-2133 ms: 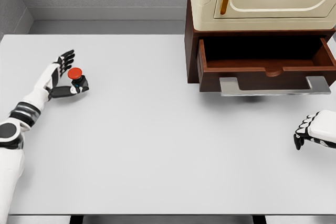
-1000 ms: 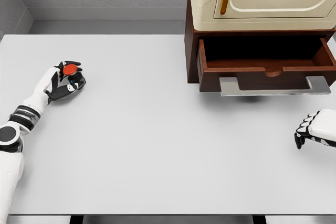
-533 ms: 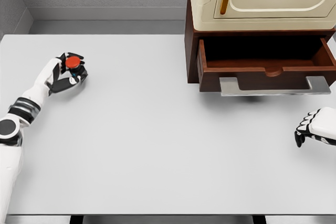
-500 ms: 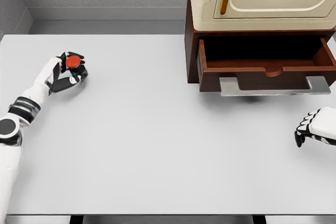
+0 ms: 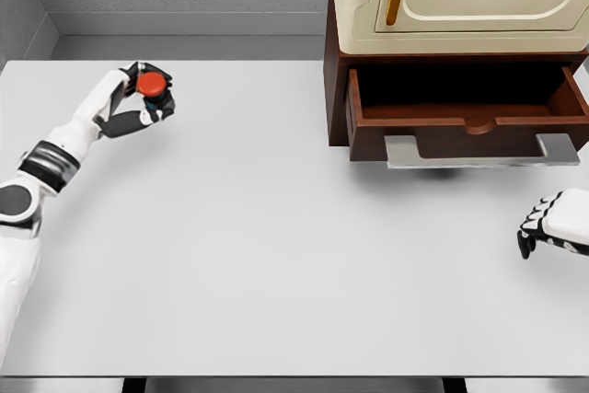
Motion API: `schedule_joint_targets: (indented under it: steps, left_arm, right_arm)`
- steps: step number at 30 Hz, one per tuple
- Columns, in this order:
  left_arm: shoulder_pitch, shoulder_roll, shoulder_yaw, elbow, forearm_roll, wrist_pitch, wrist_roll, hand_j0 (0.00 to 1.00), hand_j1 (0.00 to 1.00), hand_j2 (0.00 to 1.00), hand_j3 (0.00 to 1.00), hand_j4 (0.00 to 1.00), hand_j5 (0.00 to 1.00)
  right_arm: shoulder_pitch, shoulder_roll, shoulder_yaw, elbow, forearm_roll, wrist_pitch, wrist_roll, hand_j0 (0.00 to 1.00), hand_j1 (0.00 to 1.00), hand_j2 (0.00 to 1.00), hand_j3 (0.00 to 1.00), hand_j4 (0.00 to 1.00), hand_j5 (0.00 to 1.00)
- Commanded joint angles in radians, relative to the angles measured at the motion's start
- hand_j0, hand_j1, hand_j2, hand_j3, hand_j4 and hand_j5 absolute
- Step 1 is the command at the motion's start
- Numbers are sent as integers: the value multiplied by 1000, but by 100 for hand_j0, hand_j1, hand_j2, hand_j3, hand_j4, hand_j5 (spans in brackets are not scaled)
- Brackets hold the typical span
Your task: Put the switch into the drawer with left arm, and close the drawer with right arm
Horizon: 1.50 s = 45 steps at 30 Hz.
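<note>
Tabletop (image 5: 276, 255): we log a plain white surface filling most of the head view, running back to a grey wall.
Right hand (image 5: 552, 225): we find it at the right edge, low over the tabletop, its dark fingers curled under and holding nothing; it sits in front of the drawer and apart from it.
Left hand (image 5: 138, 103): we record it at the far left of the tabletop, with the white arm reaching in from the lower left; its fingers are wrapped around the switch.
Switch (image 5: 152, 86): we note a red round button on a dark body, gripped in the left hand, well apart from the drawer.
Drawer (image 5: 465, 117): we list it as pulled open, brown wood, dark inside, with a flat grey handle (image 5: 479, 150) across its front.
Cabinet (image 5: 460, 2): we enter a cream unit with an orange-brown handle, standing directly above the drawer at the far right.
</note>
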<state>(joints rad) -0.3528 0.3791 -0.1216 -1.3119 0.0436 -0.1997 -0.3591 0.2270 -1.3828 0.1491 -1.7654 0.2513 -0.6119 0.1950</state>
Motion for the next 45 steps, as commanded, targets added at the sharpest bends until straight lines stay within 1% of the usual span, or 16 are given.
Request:
schedule_joint_targets:
  steps: [1, 5, 10, 12, 14, 17, 18, 21, 25, 30, 32, 34, 35, 37, 41, 45]
  left_arm:
    - [0, 1, -16, -52, 7, 26, 0, 45, 45, 45, 45, 45, 45]
    - [-8, -3, -20, -106, 10, 66, 0, 45, 45, 45, 45, 45, 45]
    - [-23, -5, -61, -176, 7, 112, 0, 45, 45, 45, 45, 45, 45]
    - [-28, -6, -69, -188, 6, 118, 0, 44, 44, 44, 44, 44, 44]
    - [-46, -6, -101, -198, 9, 118, 0, 44, 44, 44, 44, 44, 44]
    - [-61, -11, -107, -205, 7, 118, 0, 44, 44, 44, 44, 44, 44]
    - [-71, -11, -133, -222, 9, 118, 0, 44, 44, 44, 44, 44, 44]
    - [-87, -25, -150, -233, 9, 118, 0, 44, 44, 44, 44, 44, 44]
    - [-107, -26, -197, -251, 9, 118, 0, 44, 44, 44, 44, 44, 44]
    - [-114, -29, -213, -297, 9, 118, 0, 44, 44, 44, 44, 44, 44]
    - [-114, -29, -227, -333, 7, 118, 0, 43, 43, 43, 43, 43, 43]
    - [-120, -32, -228, -343, 6, 120, 0, 43, 43, 43, 43, 43, 43]
    - [-120, -49, -230, -345, 2, 128, 0, 43, 43, 43, 43, 43, 43]
    - [-141, -51, -263, -357, 1, 132, 0, 43, 43, 43, 43, 43, 43]
    - [-156, -55, -277, -371, -30, 134, 0, 42, 42, 42, 42, 42, 42]
    - [-176, -81, -293, -403, -120, 161, 0, 40, 40, 40, 40, 40, 40]
  right_arm:
    - [0, -2, 0, 0, -6, 1, 0, 37, 37, 37, 37, 37, 37]
    - [0, -4, 0, 0, -6, 1, 0, 37, 37, 37, 37, 37, 37]
    - [2, -2, 0, 0, -6, 1, 0, 37, 37, 37, 37, 37, 37]
    - [0, -4, 0, 0, -6, 1, 0, 37, 37, 37, 37, 37, 37]
    - [2, -4, 0, 0, -6, 1, 0, 37, 37, 37, 37, 37, 37]
    - [0, -4, 0, 0, -6, 1, 0, 37, 37, 37, 37, 37, 37]
    - [2, -4, 0, 0, -6, 1, 0, 37, 37, 37, 37, 37, 37]
    - [0, -4, 0, 0, -6, 1, -2, 37, 37, 37, 37, 37, 37]
    - [2, -4, 0, 0, -6, 1, 0, 38, 38, 38, 38, 38, 38]
    - [2, -4, 0, 1, -6, 1, 0, 38, 38, 38, 38, 38, 38]
    - [2, -4, 0, 0, -6, 1, 0, 37, 37, 37, 37, 37, 37]
    - [2, -5, 0, 0, -6, 1, 0, 37, 37, 37, 37, 37, 37]
    - [0, -5, 0, 0, -6, 1, 0, 37, 37, 37, 37, 37, 37]
    - [2, -5, 0, 0, -6, 1, 0, 37, 37, 37, 37, 37, 37]
    - [2, -5, 0, 0, -6, 1, 0, 37, 37, 37, 37, 37, 37]
    - [2, -5, 0, 0, -6, 1, 0, 37, 37, 37, 37, 37, 37]
